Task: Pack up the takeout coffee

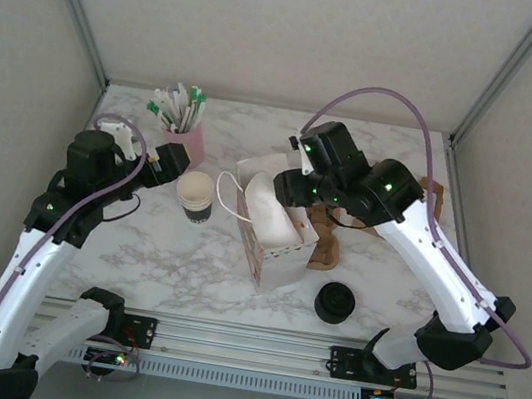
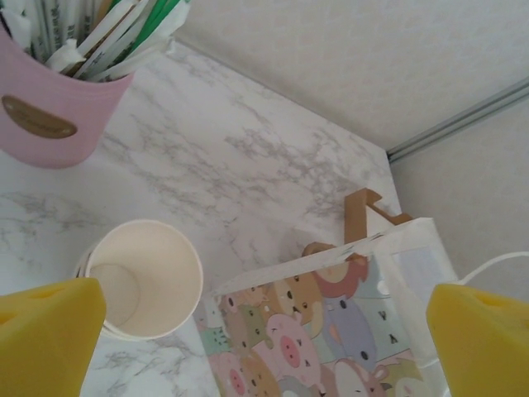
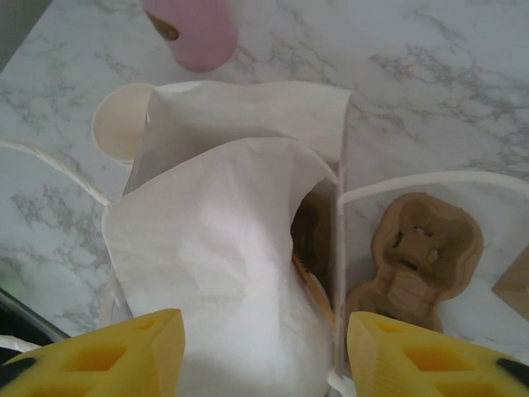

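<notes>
worktop (image 1: 256, 132): marble, carrying everything; the things sit in a band across its middle, within reach of both arms.
right tool (image 1: 293, 186): hangs tilted over the bag's mouth, its fingers part way apart with nothing between them. the pose suits letting something down into the bag rather than picking up.
left tool (image 1: 168, 166): spread wide and holding nothing. it hovers just beside the empty cup and faces the bag's printed side, probably placed to steady the bag if it tips.
bag (image 1: 273, 251): paper, with cartoon animals on the outside. it stands upright at the centre, mouth up, and its cord handle (image 1: 231, 199) flops outward so the opening is free.
white paper (image 3: 215, 248): a crumpled sheet filling most of the bag's mouth and covering what lies beneath.
cup tray (image 1: 324, 254): brown moulded card, lying flat just beside the bag's right wall, unused.
pink pot (image 1: 185, 136): holds stir sticks and sachets at the back left, out of the way of both arms.
empty cup (image 1: 195, 193): lidless and upright, just left of the bag; not the one to pack.
lids (image 1: 335, 303): a black stack in front of the bag, near the worktop's near edge.
coffee: judged to be down inside the bag. a brown shape (image 3: 311, 236) shows in the shadowed gap between the white paper and the bag wall, too dark to say for sure that it is the cup.
</notes>
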Robot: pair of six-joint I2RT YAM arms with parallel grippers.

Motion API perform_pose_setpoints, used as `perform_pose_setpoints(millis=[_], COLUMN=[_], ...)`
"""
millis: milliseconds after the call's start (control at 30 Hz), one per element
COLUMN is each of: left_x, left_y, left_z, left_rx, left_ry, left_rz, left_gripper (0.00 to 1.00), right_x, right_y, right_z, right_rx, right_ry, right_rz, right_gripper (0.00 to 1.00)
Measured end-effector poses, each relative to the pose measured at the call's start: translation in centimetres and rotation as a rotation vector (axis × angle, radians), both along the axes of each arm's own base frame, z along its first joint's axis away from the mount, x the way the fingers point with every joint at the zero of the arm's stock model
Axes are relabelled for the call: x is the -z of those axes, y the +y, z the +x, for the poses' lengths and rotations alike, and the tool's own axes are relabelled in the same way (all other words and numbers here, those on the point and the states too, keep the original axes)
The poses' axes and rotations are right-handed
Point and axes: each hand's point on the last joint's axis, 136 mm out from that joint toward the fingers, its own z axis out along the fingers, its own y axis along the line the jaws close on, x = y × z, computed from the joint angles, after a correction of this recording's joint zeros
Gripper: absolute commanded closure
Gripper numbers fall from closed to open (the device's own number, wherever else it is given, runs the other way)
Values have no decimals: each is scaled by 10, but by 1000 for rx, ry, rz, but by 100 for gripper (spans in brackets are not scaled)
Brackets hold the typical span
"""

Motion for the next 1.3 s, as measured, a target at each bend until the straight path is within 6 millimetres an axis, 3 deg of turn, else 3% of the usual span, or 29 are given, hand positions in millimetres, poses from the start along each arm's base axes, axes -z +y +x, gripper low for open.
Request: perform_pose_setpoints(millis=[133,300,400,500,600,767,867,1033,1300], left_x=[7,0,-2,-9,-31,-79,-89,-65,41], left_y=[4,14,24,38,50,67,71,68,41], left_z=[-5,-22,-35,-50,-65,-103,-117,-108,-67], left_rx=[-17,-57,-97,-155,-205,-269,-282,-266,-163], left_ry=[27,2,-6,-5,-38,-152,-178,-102,172], left_rz=[14,25,42,70,84,73,66,86,92], left_gripper=[1,0,0,0,0,0,0,0,2], right_x=[-21,-50,-57,-47,-29,6,29,71,143], right_y=[-22,-75,-107,-136,-158,-180,-186,-184,-164], right_z=[1,7,5,0,-5,-15,-21,-30,-33], right_rx=[58,209,304,397,473,555,584,587,555], right_ry=[-45,-115,-139,-130,-103,-34,20,119,300], right_rz=[51,144,185,196,189,171,164,160,158], right_gripper=[38,33,31,30,29,27,27,25,26])
